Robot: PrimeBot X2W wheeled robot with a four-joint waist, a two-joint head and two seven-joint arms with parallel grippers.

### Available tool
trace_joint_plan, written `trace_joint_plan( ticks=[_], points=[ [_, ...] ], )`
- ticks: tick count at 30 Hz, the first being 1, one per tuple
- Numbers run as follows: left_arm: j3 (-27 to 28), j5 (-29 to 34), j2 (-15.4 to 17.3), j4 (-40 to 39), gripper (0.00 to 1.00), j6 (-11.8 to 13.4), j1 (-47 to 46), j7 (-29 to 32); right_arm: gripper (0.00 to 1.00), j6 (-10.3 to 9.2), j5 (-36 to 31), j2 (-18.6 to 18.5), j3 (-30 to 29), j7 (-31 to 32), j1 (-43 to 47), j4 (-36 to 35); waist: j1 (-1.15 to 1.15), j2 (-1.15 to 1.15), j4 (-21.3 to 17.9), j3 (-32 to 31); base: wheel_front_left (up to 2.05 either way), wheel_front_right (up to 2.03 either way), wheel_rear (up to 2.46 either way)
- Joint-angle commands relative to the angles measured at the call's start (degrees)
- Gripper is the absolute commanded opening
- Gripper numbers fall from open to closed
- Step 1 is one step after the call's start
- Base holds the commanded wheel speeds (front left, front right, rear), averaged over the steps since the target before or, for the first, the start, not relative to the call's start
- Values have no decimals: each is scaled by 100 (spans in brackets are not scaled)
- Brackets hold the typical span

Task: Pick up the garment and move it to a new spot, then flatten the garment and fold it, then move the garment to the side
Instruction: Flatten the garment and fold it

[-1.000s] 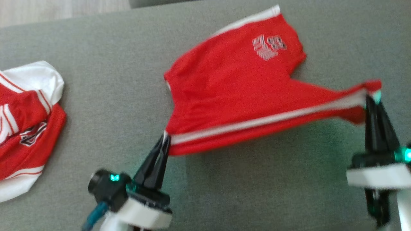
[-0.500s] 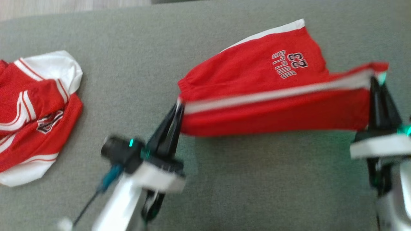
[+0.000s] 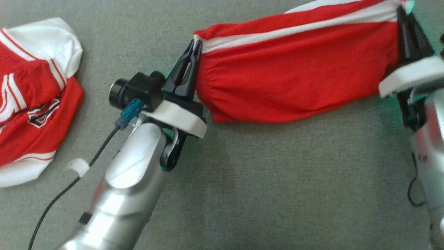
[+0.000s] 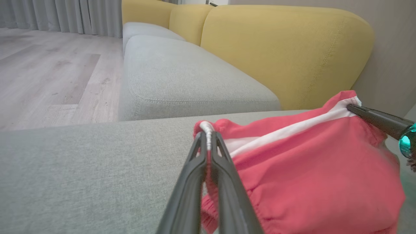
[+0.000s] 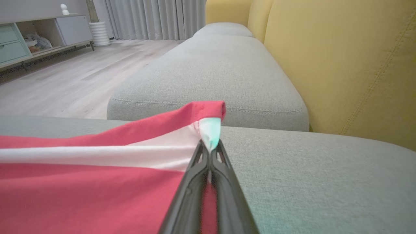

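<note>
Left hand and right hand clamped on soft red shorts, white stripe taut, woven grey cushion

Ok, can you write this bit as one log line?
left pincer: shut on red garment | right pincer: shut on red garment | red garment: stretched between both

**Grey seat cushion, one jersey on it**

From the head camera I look down on a broad, flat seat cushion in grey woven fabric. Towards its left side lies a crumpled red-and-white jersey (the frame edge cuts it off, so I can't see all of it). It shows white cloth at both ends and a dark emblem on the red. Through the left wrist camera I see a second grey cushion adjoining mine, with a yellow backrest behind.
</note>
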Motion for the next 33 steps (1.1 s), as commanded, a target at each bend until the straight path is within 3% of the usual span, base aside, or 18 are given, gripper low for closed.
trace_joint_plan(
  ticks=[1, 8, 9, 10, 11, 12, 13, 17, 23, 27, 33],
  points=[
    [30, -107, 52, -39, 0, 32, -247, -87, 0, -4, 71, -65, 159, -84, -225, 63, -2, 0, 44, 137, 0, 0, 0],
    [-381, -432, 50, 500, 0, 208, -648, -255, 0, -4, 370, 45, 698, -212, -838, 859, -2, 0, 26, 301, 0, 0, 0],
    [-418, -473, 50, 565, 0, 238, -676, -279, 24, -4, 461, 59, 763, -227, -893, 967, -2, 0, 18, 307, 0, 0, 0],
    [-445, -506, 50, 618, 0, 271, -695, -302, 88, -4, 549, 67, 802, -241, -941, 1062, -2, 0, 10, 307, 0, 0, 0],
    [-477, -525, 50, 668, 14, 294, -700, -319, 100, -4, 637, 80, 835, -253, -973, 1133, -2, 0, 4, 300, 0, 0, 0],
    [-499, -550, 50, 704, 42, 312, -693, -332, 100, -4, 714, 90, 869, -264, -987, 1172, -2, 0, -1, 285, 0, 0, 0],
    [-516, -562, 50, 725, 100, 343, -677, -342, 100, -4, 772, 89, 909, -271, -978, 1190, -2, 0, -4, 259, 0, 0, 0],
    [-477, -328, 51, 463, 100, 558, -502, -359, 100, -4, 989, 48, 855, -280, -735, 840, -2, 0, -19, 104, 0, 0, 0],
    [-54, 435, 217, -817, 100, 961, 405, -362, 100, -4, 1313, 69, 665, -282, -8, 635, -2, 0, 40, -201, 0, 0, 0],
    [263, 874, 278, -1757, 100, 1196, 1178, -362, 100, -4, 1388, -42, 420, -282, 185, 888, -2, 0, 219, -337, 0, 0, 0],
    [558, 1243, 228, -2709, 100, 1333, 2148, -363, 100, -4, 1527, -269, 368, -139, 122, 1660, -2, 0, 664, -482, 0, 0, 0]
  ],
)
